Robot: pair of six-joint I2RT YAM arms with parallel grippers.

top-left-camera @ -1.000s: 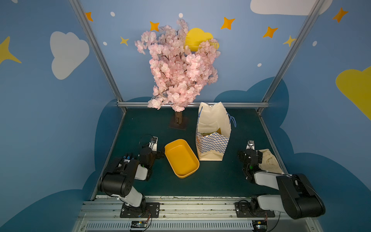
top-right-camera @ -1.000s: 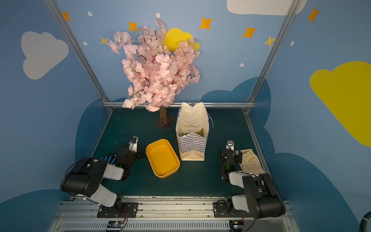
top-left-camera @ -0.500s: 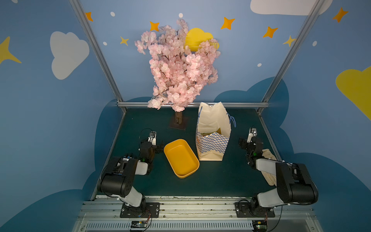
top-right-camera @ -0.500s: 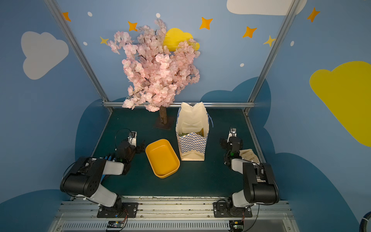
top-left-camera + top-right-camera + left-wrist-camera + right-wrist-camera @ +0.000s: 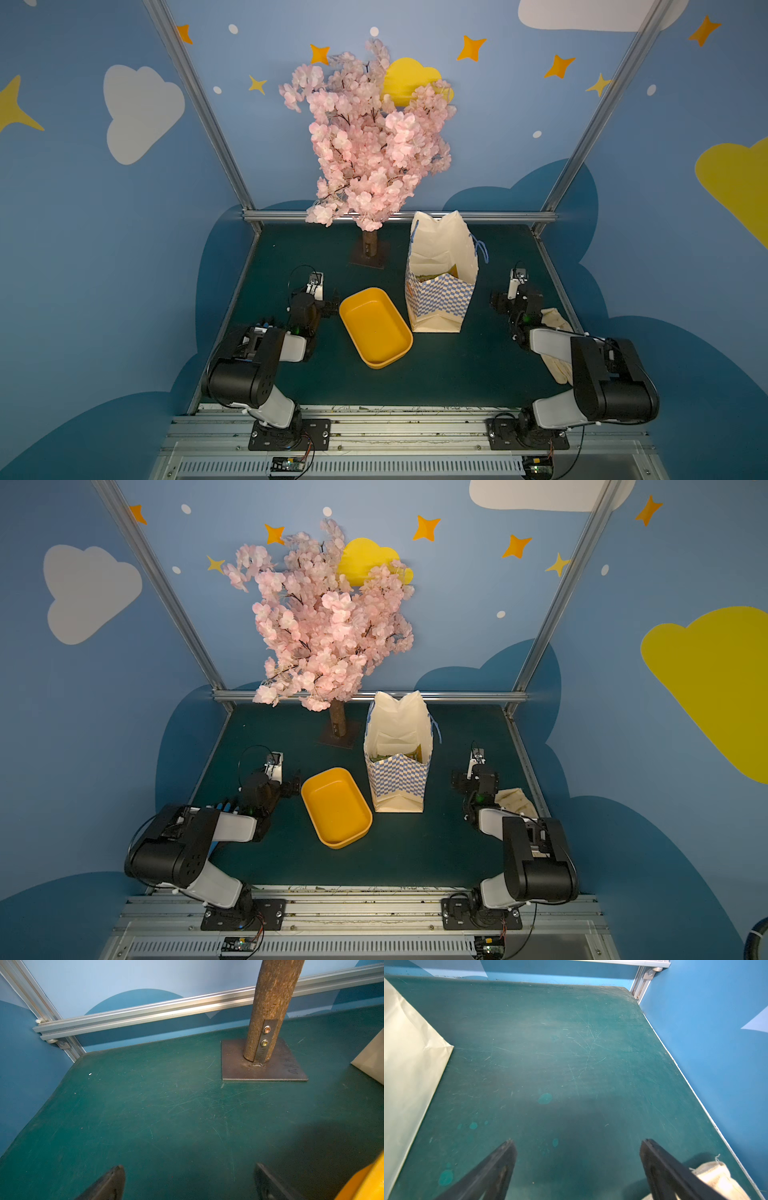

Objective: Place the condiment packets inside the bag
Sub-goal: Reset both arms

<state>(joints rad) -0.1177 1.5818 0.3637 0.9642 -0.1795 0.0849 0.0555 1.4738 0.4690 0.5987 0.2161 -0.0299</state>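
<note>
Green-white packets (image 5: 387,754): low inside bag; none seen outside.
Paper bag (image 5: 440,291): upright, mouth spread to receive.
Yellow tray (image 5: 374,328): beside bag, empty.
Left gripper (image 5: 189,1166): jaws apart, empty, beside tray.
Right gripper (image 5: 578,1141): jaws apart, empty; job looks done.

On the table (image 5: 436,374), the bag (image 5: 440,291) stands upright near the middle with the condiment packets (image 5: 395,754) lying low inside it. A tray (image 5: 374,328) lies just left of the bag and slightly nearer the front, and a tree (image 5: 370,137) stands behind the tray by the back wall. The left gripper (image 5: 189,1168) sits left of the tray, and the right gripper (image 5: 577,1142) sits right of the bag, beside a cloth (image 5: 555,322) at the table's right edge.
</note>
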